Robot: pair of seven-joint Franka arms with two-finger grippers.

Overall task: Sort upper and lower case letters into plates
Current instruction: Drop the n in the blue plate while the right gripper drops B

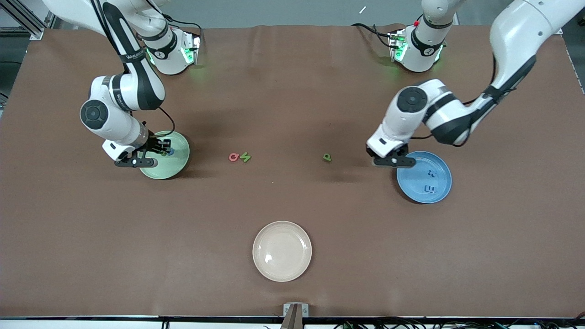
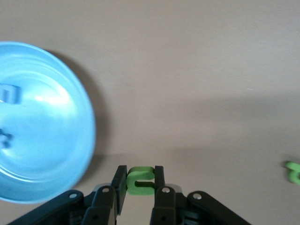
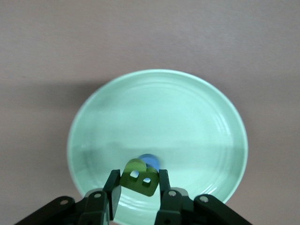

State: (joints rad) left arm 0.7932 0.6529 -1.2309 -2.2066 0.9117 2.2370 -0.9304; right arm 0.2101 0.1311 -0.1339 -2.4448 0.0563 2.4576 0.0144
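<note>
Nearest the front camera lies the cream-white plate [image 1: 282, 251], bare, no letter on it.

Farther back, toward the left arm's end of the table, the blue plate [image 1: 436, 172] carries two blue letters [image 1: 430, 188]; an "E" shape can be read on one, the other is hard to make out. The left gripper [image 1: 394, 161] hangs at the rim of that plate, over the table beside it. Its fingers are lost against the dark gripper body in the front view. The left wrist view settles the matter: the jaws are pinched narrow on a light green letter [image 2: 140, 181], with the blue plate just beside it.

Between the two coloured plates, three loose letters lie on the brown table [image 1: 292, 91]: a pinkish red letter [image 1: 233, 157] touching or just beside a green letter [image 1: 246, 157], and a darker green letter [image 1: 327, 157] well apart from them, nearer the left gripper.

Toward the right arm's end, the mint green plate [image 1: 176, 160] is partly covered by the right gripper [image 1: 165, 149]. Only the right wrist view shows its hold: jaws narrow on a dark green letter [image 3: 139, 179] with two small holes, over the plate. One blue letter [image 3: 150, 161] lies in that plate, half hidden by the held piece.

Count: three plates; eight letters.
</note>
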